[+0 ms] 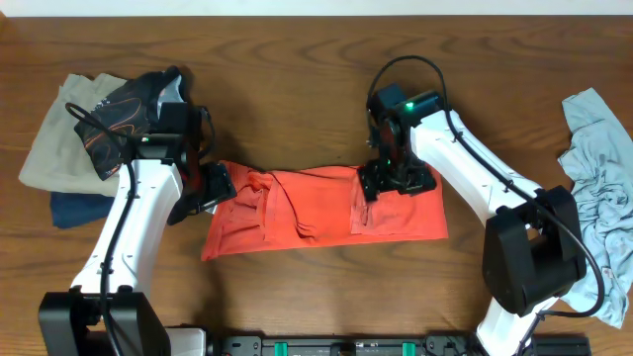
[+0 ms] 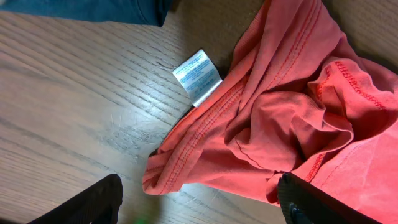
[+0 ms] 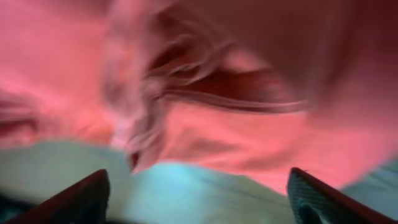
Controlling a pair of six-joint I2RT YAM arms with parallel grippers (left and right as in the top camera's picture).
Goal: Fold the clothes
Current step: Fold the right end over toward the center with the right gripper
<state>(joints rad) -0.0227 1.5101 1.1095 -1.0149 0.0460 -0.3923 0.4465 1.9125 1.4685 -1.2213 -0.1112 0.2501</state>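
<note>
The coral-red T-shirt [image 1: 326,213] lies folded into a wide band on the middle of the table; its lettering is hidden. My left gripper [image 1: 213,188] is open at the shirt's left end, its fingers [image 2: 196,202] spread either side of a bunched hem corner [image 2: 168,177], with a white care label [image 2: 198,76] beside it. My right gripper [image 1: 381,183] is open over the shirt's upper right edge; its wrist view shows blurred red fabric [image 3: 236,112] just ahead of the open fingers [image 3: 199,199]. The pale blue-grey shirt [image 1: 601,188] lies crumpled at the right edge.
A pile of folded garments sits at the far left: a beige one [image 1: 59,148], a dark patterned one [image 1: 124,114] on top, a navy one [image 1: 74,208] beneath, also in the left wrist view [image 2: 93,9]. The wooden table [image 1: 297,89] runs all round.
</note>
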